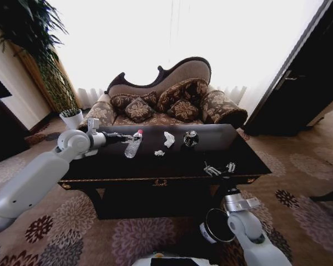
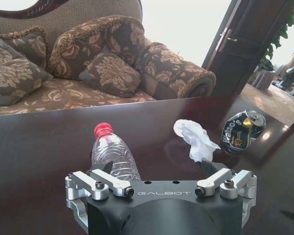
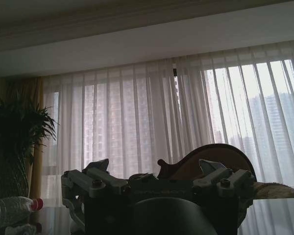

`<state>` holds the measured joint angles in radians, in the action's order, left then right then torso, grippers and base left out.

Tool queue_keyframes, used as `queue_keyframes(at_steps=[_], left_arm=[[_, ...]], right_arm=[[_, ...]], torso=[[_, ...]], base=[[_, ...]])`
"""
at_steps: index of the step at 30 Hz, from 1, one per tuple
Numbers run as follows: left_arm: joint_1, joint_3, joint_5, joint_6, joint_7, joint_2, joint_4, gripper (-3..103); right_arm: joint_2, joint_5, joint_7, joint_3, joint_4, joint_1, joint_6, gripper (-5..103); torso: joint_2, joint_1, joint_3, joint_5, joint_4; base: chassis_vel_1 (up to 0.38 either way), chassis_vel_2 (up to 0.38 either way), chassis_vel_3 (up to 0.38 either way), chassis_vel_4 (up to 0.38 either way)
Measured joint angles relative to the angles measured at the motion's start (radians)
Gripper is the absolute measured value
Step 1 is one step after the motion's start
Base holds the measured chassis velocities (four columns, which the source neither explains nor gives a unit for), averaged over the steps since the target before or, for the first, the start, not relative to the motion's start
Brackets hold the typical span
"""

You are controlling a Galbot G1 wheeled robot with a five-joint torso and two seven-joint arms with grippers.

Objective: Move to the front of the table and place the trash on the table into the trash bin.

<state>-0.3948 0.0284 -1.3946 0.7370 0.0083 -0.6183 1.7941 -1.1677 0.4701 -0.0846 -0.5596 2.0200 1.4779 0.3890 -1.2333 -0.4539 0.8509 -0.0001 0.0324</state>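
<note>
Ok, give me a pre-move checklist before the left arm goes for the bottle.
1. Robot at the front of the table: ok, its gold-trimmed edge faces the camera.
2. Left gripper open: ok, fingers spread in the left wrist view.
3. Left gripper lined up with the bottle: ok, the bottle lies right ahead of it, red cap pointing away, nearer one finger than centred.
4. Bottle free of the paper wad and can: ok, both lie apart from it.
5. Right gripper out of the way: ok, it hangs over the table's front right part, open and empty.
6. Trash bin reachable: cannot tell; it stands on the carpet by the right arm.
</note>
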Motion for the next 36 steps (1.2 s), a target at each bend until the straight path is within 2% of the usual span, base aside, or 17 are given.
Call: queue_keyframes(at_steps=[2,5,7,11,13,17,20,23,28,36], left_arm=[[-0.003,-0.004,0.02,0.0,0.028,-0.009,-0.014,100],[-0.01,-0.019,0.004,0.0,0.033,-0.034,-0.025,100],[-0.027,-0.045,-0.044,0.0,0.006,-0.059,-0.032,100],[-0.037,-0.058,-0.078,0.0,-0.036,-0.068,-0.036,100],[-0.037,-0.058,-0.085,0.0,-0.056,-0.069,-0.036,100],[-0.009,-0.032,-0.09,0.0,-0.133,-0.069,-0.036,100],[0.009,-0.026,-0.093,0.0,-0.16,-0.067,-0.03,100],[0.017,-0.024,-0.15,0.0,-0.191,-0.056,0.002,100],[-0.009,-0.026,-0.208,0.0,-0.213,-0.033,0.039,100],[-0.049,-0.027,-0.229,-0.001,-0.215,-0.027,0.05,100]], right_arm=[[-0.001,-0.001,0.0,-0.001,-0.001,0.003,0.001,100],[-0.002,-0.001,-0.001,-0.004,-0.001,0.008,0.003,100],[-0.002,-0.003,-0.001,-0.008,-0.002,0.012,0.004,100],[-0.002,-0.005,-0.001,-0.015,-0.004,0.016,0.004,100],[-0.003,-0.006,-0.001,-0.015,-0.005,0.016,0.005,100],[-0.013,-0.013,-0.001,-0.009,-0.011,0.016,0.005,100],[-0.013,-0.014,-0.001,-0.007,-0.014,0.015,0.005,100],[-0.016,-0.015,-0.001,-0.005,-0.017,0.013,0.005,100],[-0.02,-0.018,-0.001,-0.005,-0.015,0.015,0.005,100],[-0.022,-0.021,-0.001,-0.007,-0.014,0.02,0.005,100]], torso=[[0.0,0.0,0.0,0.0,-0.0001],[0.0,0.0,0.0,-0.0001,0.0],[0.0,0.0,0.0,-0.0002,0.0002],[0.0,0.0,0.0,-0.0001,0.0001],[0.0,0.0,0.0,-0.0001,0.0001],[0.0,0.0,0.0,-0.0001,0.0],[0.0,0.0,0.0,0.0,0.0001],[0.0,0.0,0.0,0.0,0.0001],[0.0,0.0,0.0,0.0,0.0],[0.0,0.0,0.0,-0.0002,0.0001]], base=[[0.0,0.0,0.0,0.0],[0.0,0.0,0.0,0.0],[0.0,0.0,0.0,0.0],[0.0,0.0,0.0,0.0],[0.0,0.0,0.0,0.0],[0.0,0.0,0.0,0.0],[0.0,0.0,0.0,0.0],[0.0,0.0,0.0,0.0],[0.0,0.0,0.0,0.0],[0.0,0.0,0.0,0.0]])
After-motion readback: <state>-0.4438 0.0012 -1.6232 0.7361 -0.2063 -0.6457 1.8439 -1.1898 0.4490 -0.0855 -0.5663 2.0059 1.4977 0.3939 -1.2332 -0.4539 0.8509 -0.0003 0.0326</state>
